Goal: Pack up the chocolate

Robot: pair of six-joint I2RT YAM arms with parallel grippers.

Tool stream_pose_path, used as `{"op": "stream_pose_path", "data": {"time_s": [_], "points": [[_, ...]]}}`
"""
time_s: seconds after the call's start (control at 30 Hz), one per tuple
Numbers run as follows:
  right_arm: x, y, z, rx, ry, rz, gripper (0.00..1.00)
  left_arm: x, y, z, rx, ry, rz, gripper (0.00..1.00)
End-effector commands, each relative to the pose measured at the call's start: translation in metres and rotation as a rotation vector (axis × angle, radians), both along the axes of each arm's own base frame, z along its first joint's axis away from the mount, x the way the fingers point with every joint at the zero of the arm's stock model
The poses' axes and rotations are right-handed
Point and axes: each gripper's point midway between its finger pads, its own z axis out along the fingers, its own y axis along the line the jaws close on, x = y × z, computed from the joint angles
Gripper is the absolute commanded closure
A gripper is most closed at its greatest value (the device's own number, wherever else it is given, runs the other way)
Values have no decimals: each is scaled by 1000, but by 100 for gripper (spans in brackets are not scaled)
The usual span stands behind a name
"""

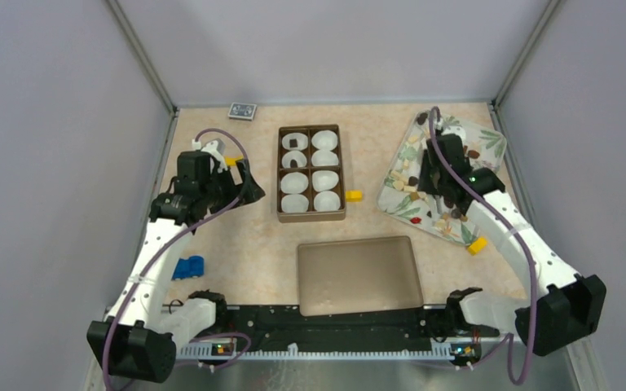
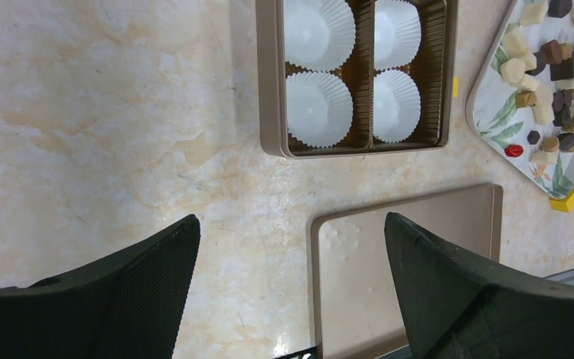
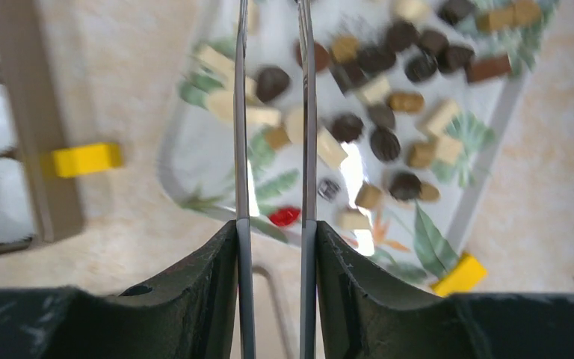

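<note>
We take the 8-cup box (image 1: 311,217) as our landmark. Nearly all the chocolate (image 3: 347,127) lies on the leaf-print tray (image 2: 488,112) to the right of the box, a loose scatter of dark, mid-brown and cream pieces.

In the box, the two farthest paper cups on the left seem to hold something dark. The other 6 cups look white and bare. We judge the packing barely begun: about 6 cups are left to fill, and the lid (image 1: 359,275), lying on the near side of the box, would go on last.

The right gripper (image 3: 273,75) hangs over the tray. Its thin blades stand narrowly apart, but their tips run out of the wrist view, so we cannot tell whether a piece is pinched.

The left gripper (image 2: 291,221) sits just left of the box, jaws spread wide with nothing between them.
</note>
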Motion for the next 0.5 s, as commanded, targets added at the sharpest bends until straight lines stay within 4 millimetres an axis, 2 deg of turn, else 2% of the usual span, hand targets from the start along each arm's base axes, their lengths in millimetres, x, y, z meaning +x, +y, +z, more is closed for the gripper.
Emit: {"op": "stream_pose_path", "data": {"time_s": [0.0,0.13,0.47], "points": [[-23,-17,-25,56,67,-23,62,15,-8,10,-40,-56,-19,3],[-16,-9,-31,81,76,-3,62,20,-12,9,-53,-42,-36,3],[26,9,-45,82,77,25,62,18,-12,9,-57,-38,-33,4]]}}
